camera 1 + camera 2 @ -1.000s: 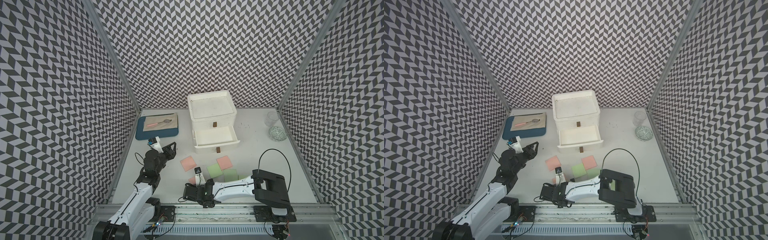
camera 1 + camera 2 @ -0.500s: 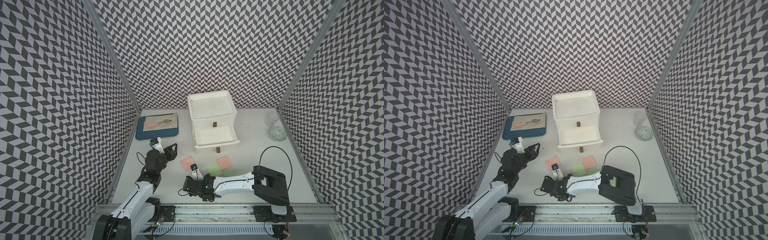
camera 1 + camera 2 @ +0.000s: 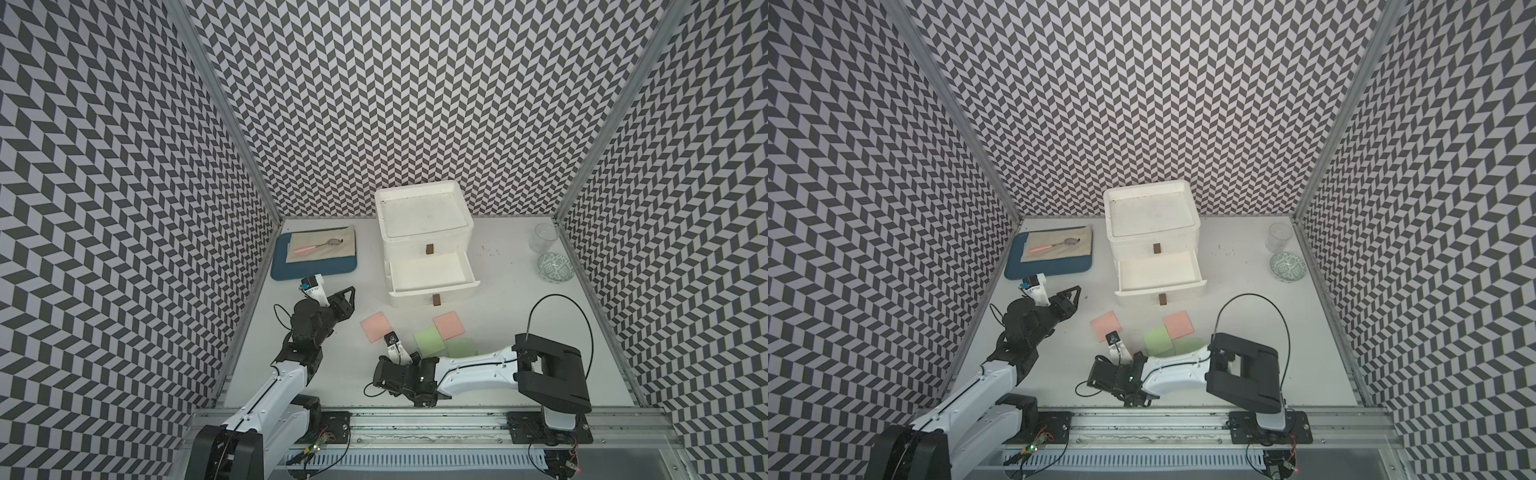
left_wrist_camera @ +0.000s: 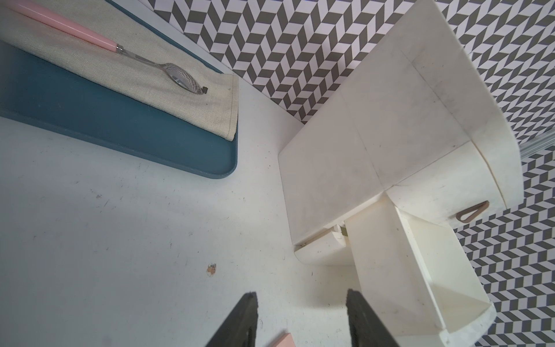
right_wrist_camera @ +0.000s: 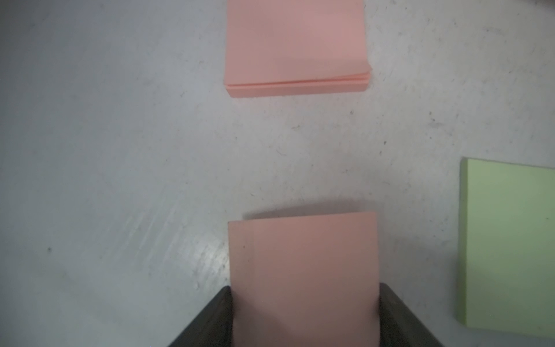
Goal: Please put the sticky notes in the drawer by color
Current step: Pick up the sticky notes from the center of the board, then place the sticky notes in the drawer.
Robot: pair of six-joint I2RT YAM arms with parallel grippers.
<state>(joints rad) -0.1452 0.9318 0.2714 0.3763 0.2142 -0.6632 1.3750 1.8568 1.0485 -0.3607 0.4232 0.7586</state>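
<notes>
The sticky notes lie as pads in front of the drawer: two salmon-pink and three green. A third pink pad sits between the jaws of my right gripper, whose fingers press its two side edges. In both top views that gripper hides this pad. The white drawer unit has its middle drawer pulled out and empty. My left gripper hovers open and empty left of the pads, facing the drawer.
A blue tray with a beige cloth and a pink-handled spoon lies at the back left. A glass and a patterned bowl stand at the back right. Patterned walls close three sides. The right arm's cable loops above its base.
My right gripper turned a little over the near pink pad, and its jaws closed in onto the pad's edges. The left arm barely moved.
</notes>
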